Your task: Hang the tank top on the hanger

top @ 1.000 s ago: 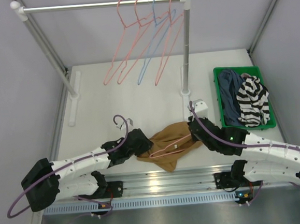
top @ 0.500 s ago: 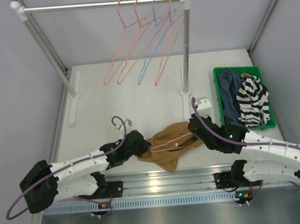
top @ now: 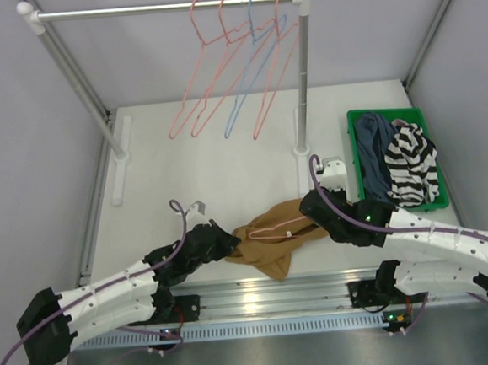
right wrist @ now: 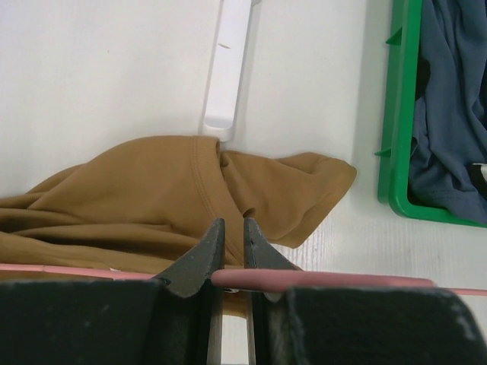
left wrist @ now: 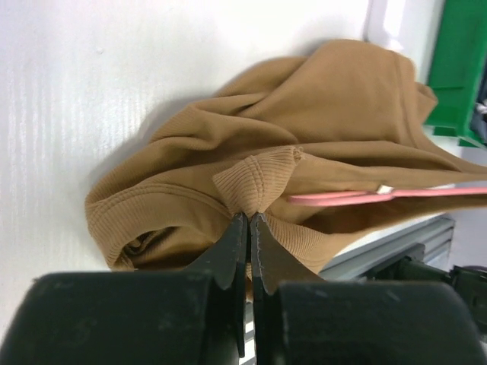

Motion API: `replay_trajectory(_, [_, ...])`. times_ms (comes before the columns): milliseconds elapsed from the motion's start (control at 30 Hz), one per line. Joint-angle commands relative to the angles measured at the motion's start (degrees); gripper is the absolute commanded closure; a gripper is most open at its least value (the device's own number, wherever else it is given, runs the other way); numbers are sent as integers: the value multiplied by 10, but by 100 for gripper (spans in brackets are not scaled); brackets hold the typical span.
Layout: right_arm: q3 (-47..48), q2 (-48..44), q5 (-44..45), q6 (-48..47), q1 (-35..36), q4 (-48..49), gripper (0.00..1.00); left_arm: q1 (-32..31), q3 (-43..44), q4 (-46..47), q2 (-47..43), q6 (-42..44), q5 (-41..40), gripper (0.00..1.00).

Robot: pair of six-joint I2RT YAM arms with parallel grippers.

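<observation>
My left hand (left wrist: pixel 247 217) is clenched on a ribbed fold at the edge of the soft caramel-brown sleeveless fabric tank top (left wrist: pixel 327 106), which lies crumpled on the white worktop (top: pixel 225 163) between my two arms, near the front edge. My right hand (right wrist: pixel 230 224) is closed on the thin salmon-pink wire hanger (right wrist: pixel 335 280), with the wire passing between its fingers. What matters is the line of that wire. Its long axis runs crosswise over the cloth from my right hand toward my left, and its free end sits just beside the fold I have pinched, a little to that fold's right. As I judge it, my left hand is the nearer one to draw the ribbed edge over that end while my right steadies the hanger.
</observation>
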Motion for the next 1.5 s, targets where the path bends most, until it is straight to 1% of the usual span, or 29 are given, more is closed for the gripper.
replay_trajectory(0, [24, 1, 31, 7, 8, -2, 100, 1, -11, 38, -49, 37, 9, 100])
replay_trajectory(133, [22, 4, 26, -1, 8, 10, 100, 1, -14, 56, -74, 57, 24, 100])
replay_trajectory(267, [25, 5, 16, -11, 8, 25, 100, 1, -14, 99, -82, 85, 45, 100])
replay_trajectory(300, [25, 2, 8, -17, 8, 28, 100, 1, -13, 124, -82, 91, 56, 100])
replay_trajectory(467, [29, -10, -14, -26, 8, 46, 100, 1, 8, 158, -60, 126, 67, 100])
replay_trajectory(567, [33, -20, -26, -27, 9, 57, 100, 1, 36, 173, -33, 150, 80, 100])
replay_trajectory(700, [47, -22, -32, -30, 9, 60, 100, 1, 71, 170, 4, 174, 97, 100])
replay_trajectory(833, [52, -23, -41, -32, 9, 64, 100, 1, 99, 163, 8, 197, 96, 99])
replay_trajectory(967, [58, -20, -42, -40, 9, 78, 100, 1, 126, 148, 13, 225, 104, 96])
replay_trajectory(1267, [111, 6, -42, -74, 10, 90, 100, 1, 204, 76, 23, 283, 118, 95])
replay_trajectory(1333, [126, 12, -42, -80, 11, 88, 100, 1, 212, 76, 22, 291, 127, 93])
replay_trajectory(1367, [129, 14, -42, -83, 12, 88, 100, 1, 218, 59, 22, 299, 129, 92])
replay_trajectory(1467, [142, 21, -41, -92, 12, 91, 100, 1, 230, 45, 21, 311, 127, 91])
